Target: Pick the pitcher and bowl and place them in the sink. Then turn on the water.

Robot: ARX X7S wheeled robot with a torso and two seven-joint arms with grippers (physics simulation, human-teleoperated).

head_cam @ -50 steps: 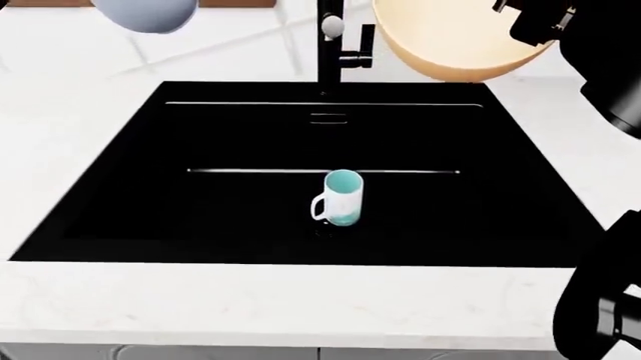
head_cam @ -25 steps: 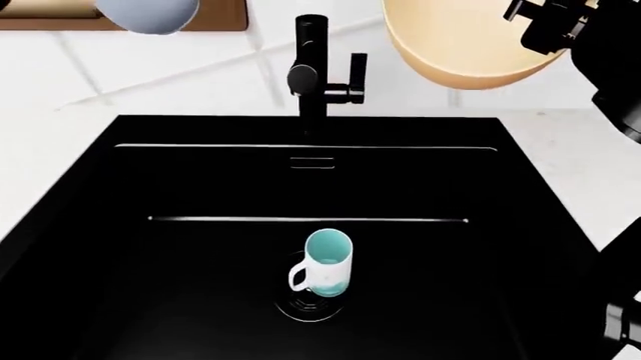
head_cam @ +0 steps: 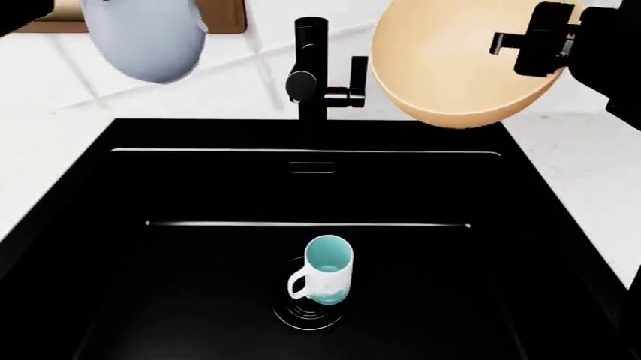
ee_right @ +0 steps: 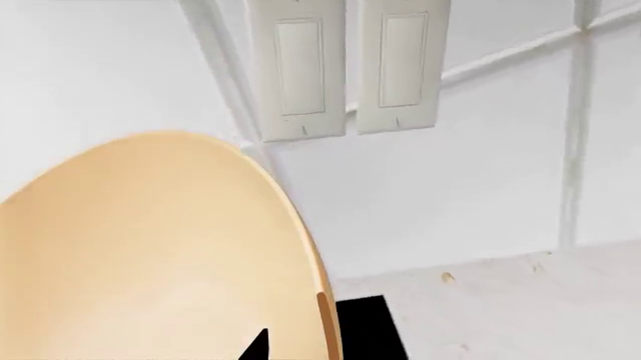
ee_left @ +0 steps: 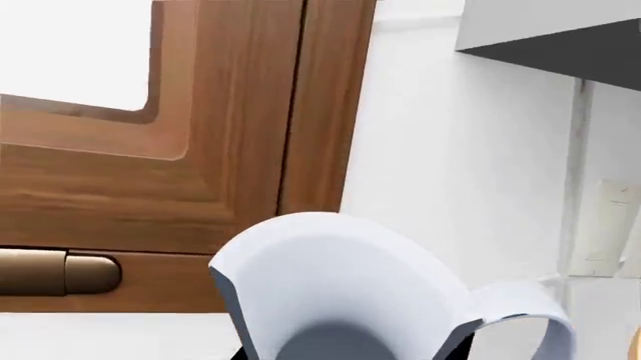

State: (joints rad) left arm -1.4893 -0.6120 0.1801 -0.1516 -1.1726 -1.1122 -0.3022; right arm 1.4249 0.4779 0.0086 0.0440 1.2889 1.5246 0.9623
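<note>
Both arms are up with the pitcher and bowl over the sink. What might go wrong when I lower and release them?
1. A mug stands on the drain in the middle of the sink; the pitcher or the bowl may strike or tip it.
2. The bowl hangs tilted right beside the faucet and its lever, so swinging it inward may knock them.
3. Both are held high; releasing now means a hard drop.

A home kitchen: a matte black sink (head_cam: 200,187) with a tall black faucet (head_cam: 312,67) is set into a white marbled counter (head_cam: 591,165), backed by white wall tiles (ee_right: 481,165), light switches (ee_right: 346,67) and a wooden window frame (ee_left: 251,112).
</note>
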